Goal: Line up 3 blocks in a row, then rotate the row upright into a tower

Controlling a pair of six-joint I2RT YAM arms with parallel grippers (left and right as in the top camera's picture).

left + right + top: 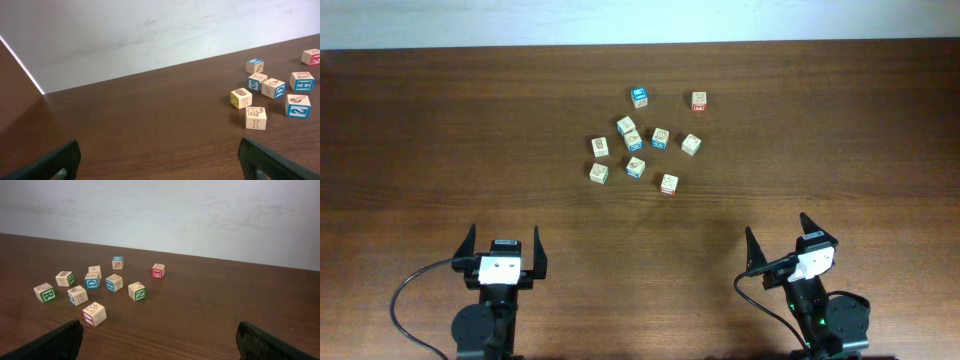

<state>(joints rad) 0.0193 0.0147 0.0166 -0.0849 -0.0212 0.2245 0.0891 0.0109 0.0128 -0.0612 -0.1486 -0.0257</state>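
Observation:
Several small pale-wood blocks lie scattered at the table's far middle. The block with the green "R" (45, 293) is the near-left one (599, 173); in the left wrist view it shows an elephant picture face (255, 118). A red-bordered block (94, 314) sits nearest the front (668, 184). A block with a green "N" (136, 291) lies at the cluster's right (691, 144). My left gripper (504, 235) (160, 160) and right gripper (778, 228) (160, 337) stand open near the front edge, well short of the blocks, with nothing between their fingers.
Other blocks in the cluster have blue faces (639, 96) (660, 137) (635, 167), and a red one (699, 100) sits at the far right. A pale wall rises behind the table's far edge (200, 257). Bare wood (640, 240) lies between the grippers and the cluster.

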